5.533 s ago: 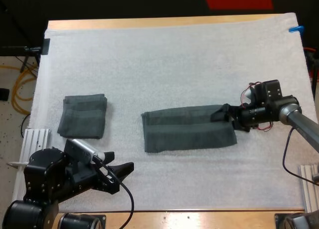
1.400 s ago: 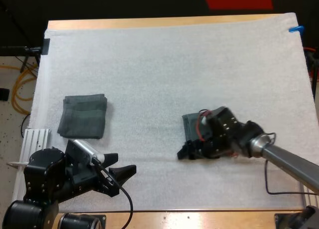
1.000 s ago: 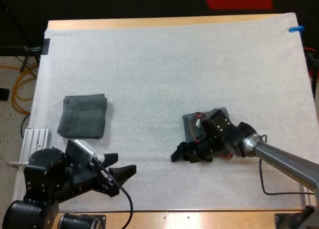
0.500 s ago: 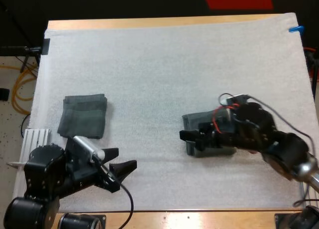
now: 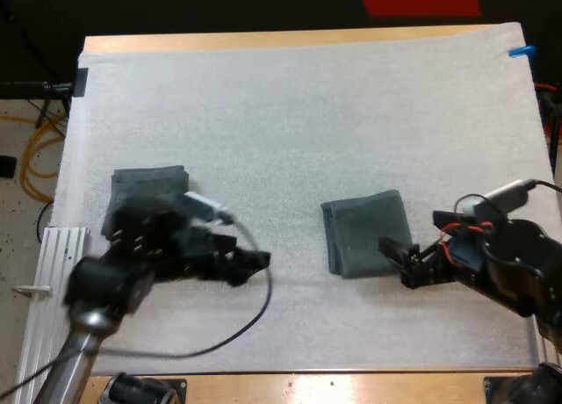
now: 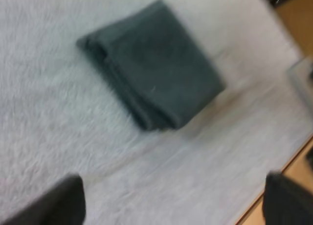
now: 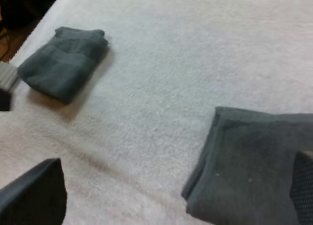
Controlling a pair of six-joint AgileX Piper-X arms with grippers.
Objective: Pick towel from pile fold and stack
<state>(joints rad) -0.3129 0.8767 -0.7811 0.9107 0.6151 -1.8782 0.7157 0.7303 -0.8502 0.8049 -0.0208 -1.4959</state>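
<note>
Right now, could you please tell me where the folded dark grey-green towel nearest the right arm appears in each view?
High view: the folded dark grey-green towel lies mid-mat, just beyond the open right claw.
Left wrist view: the same towel lies ahead of the open left claw, apart from it.
Right wrist view: it lies close before the right claw, beside one finger.
Shared landmark: the white fabric mat under it.

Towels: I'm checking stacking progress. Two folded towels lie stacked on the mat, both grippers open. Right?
Not stacked. The high view shows them lying apart on the mat: the left towel by the left gripper, the right towel by the right gripper. Both grippers are open.
</note>
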